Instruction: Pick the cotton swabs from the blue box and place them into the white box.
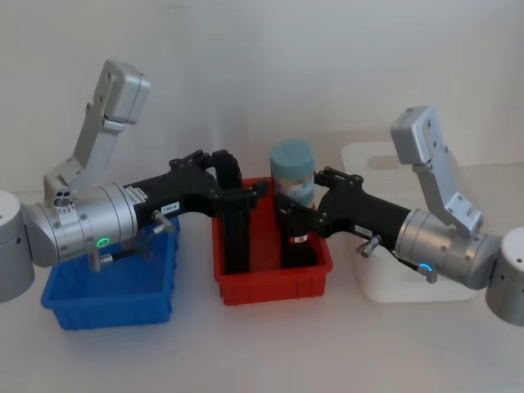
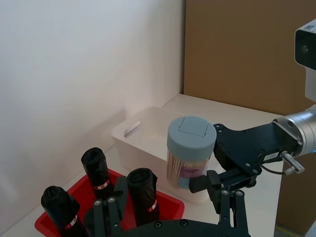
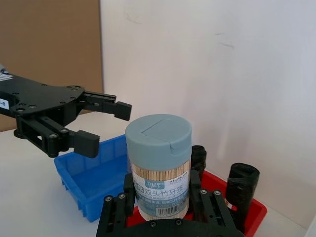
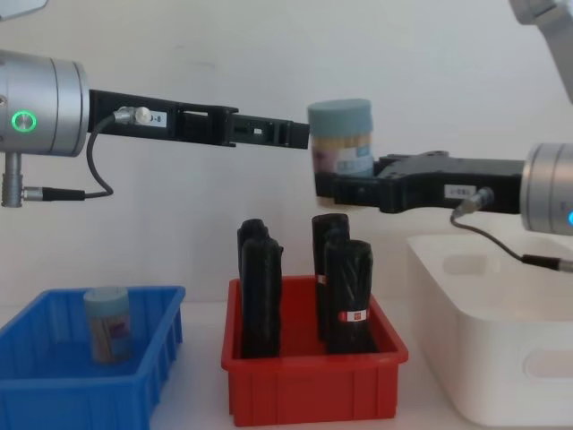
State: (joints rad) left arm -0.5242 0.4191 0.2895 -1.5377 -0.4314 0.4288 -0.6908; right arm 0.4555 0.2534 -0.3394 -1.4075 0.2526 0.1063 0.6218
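A tub of cotton swabs with a pale blue lid hangs upright above the red bin. My right gripper is shut on its lower part. My left gripper stands open just beside the tub, its fingers apart from it with nothing between them. A second cotton swab tub stands in the blue box at the left. The white box is at the right, below the right arm.
The red bin sits between the blue box and the white box and holds tall black rolls. A white wall runs close behind the table. A brown board stands at one side.
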